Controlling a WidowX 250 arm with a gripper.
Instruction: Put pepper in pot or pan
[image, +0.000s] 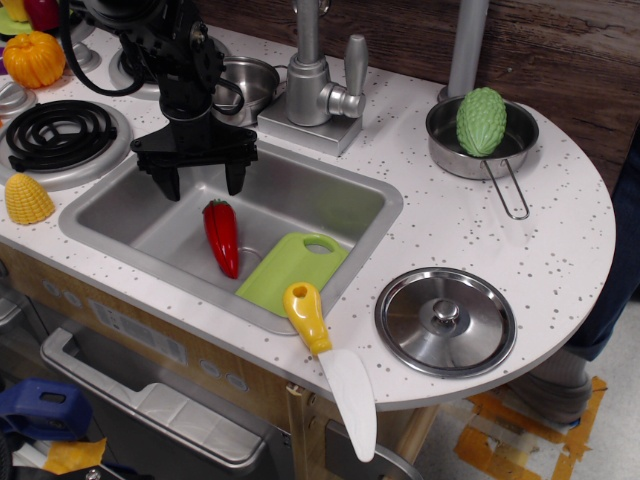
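The red pepper (222, 237) lies in the steel sink (340, 190), next to a green cutting board (290, 272). My gripper (201, 183) hangs open over the sink's back left, its two black fingers pointing down, just above and behind the pepper, holding nothing. The small shiny steel pot (250, 85) stands on the counter behind the gripper, left of the faucet (318, 80), partly hidden by the arm.
A darker pan (482, 140) with a wire handle holds a green bumpy vegetable at the right. A flat lid (445, 320) lies front right. A yellow-handled knife (330, 365) rests on the front edge. A coil burner (62, 135), corn (28, 198) and orange pumpkin (33, 58) are left.
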